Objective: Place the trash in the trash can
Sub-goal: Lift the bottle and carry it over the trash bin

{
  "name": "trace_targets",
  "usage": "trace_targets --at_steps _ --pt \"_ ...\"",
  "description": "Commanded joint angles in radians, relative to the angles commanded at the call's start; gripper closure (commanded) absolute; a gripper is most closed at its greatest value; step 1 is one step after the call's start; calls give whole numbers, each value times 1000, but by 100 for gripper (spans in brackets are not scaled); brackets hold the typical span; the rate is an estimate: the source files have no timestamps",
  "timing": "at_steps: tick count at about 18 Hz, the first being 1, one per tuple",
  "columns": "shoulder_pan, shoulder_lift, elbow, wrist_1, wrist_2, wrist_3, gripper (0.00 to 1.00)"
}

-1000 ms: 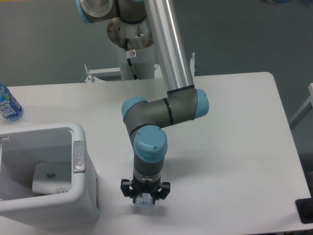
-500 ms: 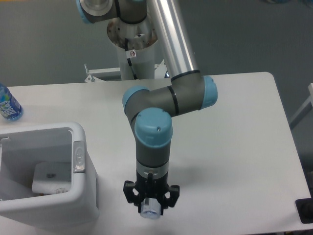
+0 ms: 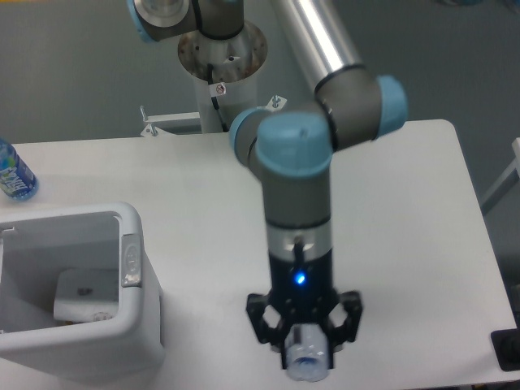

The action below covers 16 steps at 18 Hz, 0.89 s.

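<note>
The table [image 3: 406, 244] spans the view beneath the arm [image 3: 296, 187], whose wrist slants down toward the near edge. To the tool's left, well apart from it, stands the trash can [image 3: 130, 325], a white bin with a grey oval patch [image 3: 130, 258] on its rim. Inside the bin, low against the floor, lies a small white packet [image 3: 81, 294]; that half of the job appears done. Far beyond the bin, at the table's far left edge, a blue-tinted bottle [image 3: 15, 175] stands apart from everything else and seems to play no part in the task.

The gripper [image 3: 307, 357] hangs at the bottom of the arm, a blue light glowing on the wrist just above it. Between its black fingers [image 3: 264, 321] sits the clear plastic bottle [image 3: 307, 361], its clear body showing between them and sticking out past their tips. The jaws stand closed against the bottle's sides, gripping it. Judged from this, the bottle is in hand and carried clear of the bin: what remains is to bring it leftward over the bin's opening and let it go.
</note>
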State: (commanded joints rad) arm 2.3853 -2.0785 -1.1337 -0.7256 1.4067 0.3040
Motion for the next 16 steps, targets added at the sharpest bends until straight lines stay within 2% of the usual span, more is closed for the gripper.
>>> trace_targets --at_steps 5,13,16 --pt "-3 28 32 2 -86 -221 48" --pt "-115 60 34 2 -129 -272 48" --pt "-130 89 32 2 -129 -336 48"
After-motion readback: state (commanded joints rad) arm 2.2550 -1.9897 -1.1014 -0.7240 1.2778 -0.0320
